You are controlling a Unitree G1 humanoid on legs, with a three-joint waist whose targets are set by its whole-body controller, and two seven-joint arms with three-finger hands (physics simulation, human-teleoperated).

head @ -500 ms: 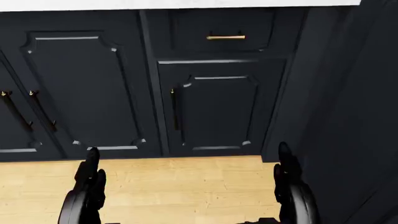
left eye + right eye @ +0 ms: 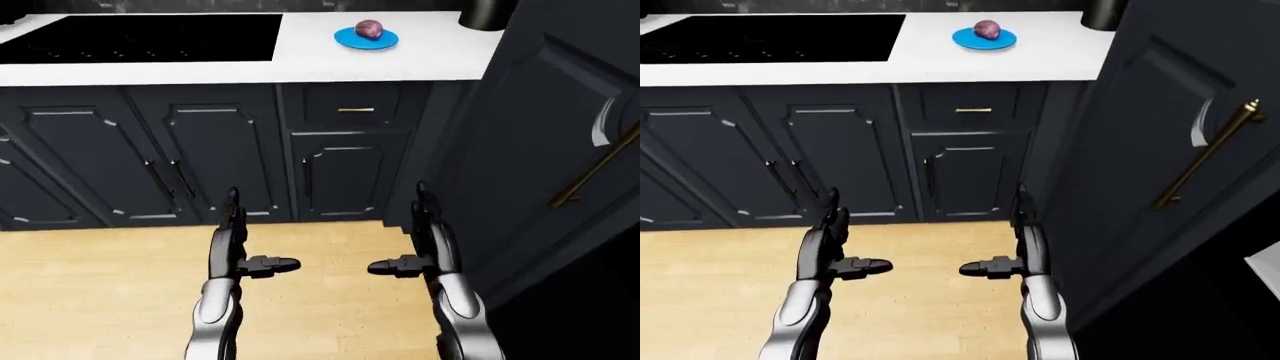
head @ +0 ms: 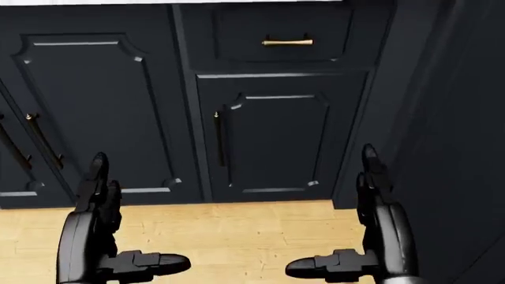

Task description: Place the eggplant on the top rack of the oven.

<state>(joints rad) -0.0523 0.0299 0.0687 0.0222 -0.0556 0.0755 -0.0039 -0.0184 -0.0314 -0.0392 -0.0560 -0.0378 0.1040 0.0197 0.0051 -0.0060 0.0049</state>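
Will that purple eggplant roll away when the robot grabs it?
The eggplant looks round and glossy, so it may roll or slip if nudged. The blue plate under it seems shallow, so it probably won't stop it.

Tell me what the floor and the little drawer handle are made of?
The floor looks like pale wood: yellowish planks with faint grain lines, matte. The drawer handle looks like brass-coloured metal, thin and shiny gold against the dark cabinet; this is only a render, so it's a guess.

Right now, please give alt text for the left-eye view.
Both robot hands, left hand and right hand, are open and empty above a wood floor. Above the dark cabinets, an eggplant sits on a blue plate on the white counter.
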